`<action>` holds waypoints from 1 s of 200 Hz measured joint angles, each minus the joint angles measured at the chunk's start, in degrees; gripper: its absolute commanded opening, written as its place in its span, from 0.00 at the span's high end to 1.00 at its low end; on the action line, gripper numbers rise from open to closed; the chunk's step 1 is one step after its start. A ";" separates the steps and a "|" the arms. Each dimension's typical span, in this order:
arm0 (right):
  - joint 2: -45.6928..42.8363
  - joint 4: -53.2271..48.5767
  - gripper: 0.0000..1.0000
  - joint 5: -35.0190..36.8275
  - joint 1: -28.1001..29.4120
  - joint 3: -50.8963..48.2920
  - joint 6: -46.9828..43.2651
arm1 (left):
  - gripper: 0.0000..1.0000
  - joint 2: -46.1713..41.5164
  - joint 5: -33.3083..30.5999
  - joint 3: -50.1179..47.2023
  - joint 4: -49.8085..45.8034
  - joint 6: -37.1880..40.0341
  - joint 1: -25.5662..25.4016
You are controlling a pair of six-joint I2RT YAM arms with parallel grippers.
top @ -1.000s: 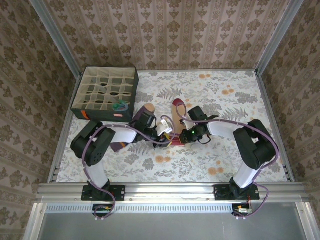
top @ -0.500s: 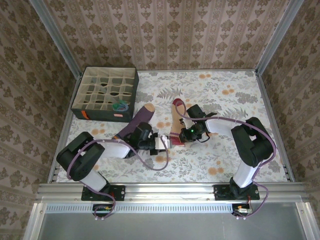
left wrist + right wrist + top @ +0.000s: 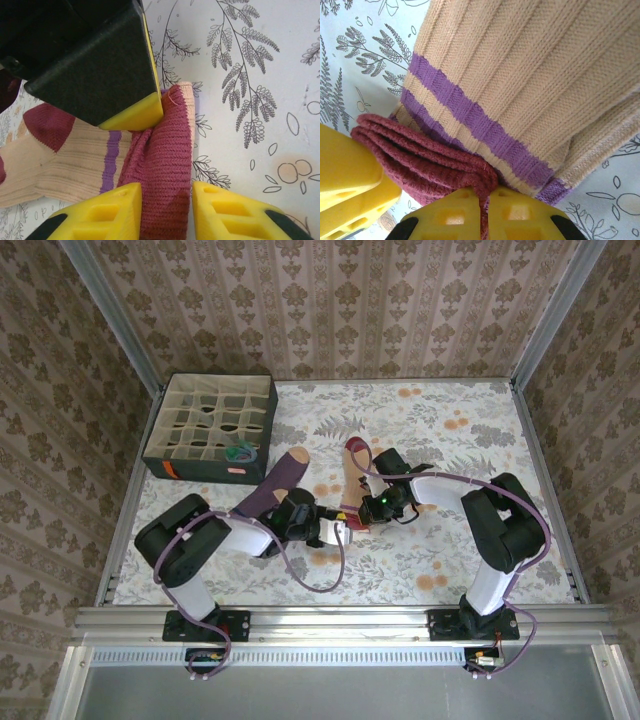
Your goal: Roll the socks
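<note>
Big picture: floral table [image 3: 450, 440], and a dark compartment box [image 3: 200, 471] at the far left corner with the blue-grey sock [image 3: 240, 452] bunched in it. The purple sock [image 3: 272, 488] lies flat on a diagonal under the left arm, tan toe pointing away.

The action is on the peach sock [image 3: 348, 480] mid-table. Its long axis runs near-to-far, with the maroon toe at the far end and the maroon cuff [image 3: 165, 150] at the near end, and both arms have met at that cuff. The right fingers [image 3: 520, 215] are pressed nearly together with a fold of cuff pinched between them. The left fingers [image 3: 115, 215] sit part open at the edge of the bunched cuff, not yet closed on it, so I wouldn't call that a grip.

So the unrolled length lies away from both sets of fingers, toward the toe. My guess is the roll has to travel that way, and neither arm is clearly closer.
</note>
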 measured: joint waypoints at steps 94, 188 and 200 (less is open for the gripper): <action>-1.40 0.98 0.78 -4.13 -1.77 -1.79 1.70 | 0.93 5.03 2.43 18.51 -30.25 4.55 0.44; -23.89 9.49 0.60 -4.35 -3.87 -15.89 5.62 | 0.97 16.63 23.71 39.87 -66.82 -3.82 7.23; -26.86 8.96 0.59 -3.13 -3.45 -16.17 3.63 | 0.97 17.97 25.62 41.31 -69.29 -5.25 8.13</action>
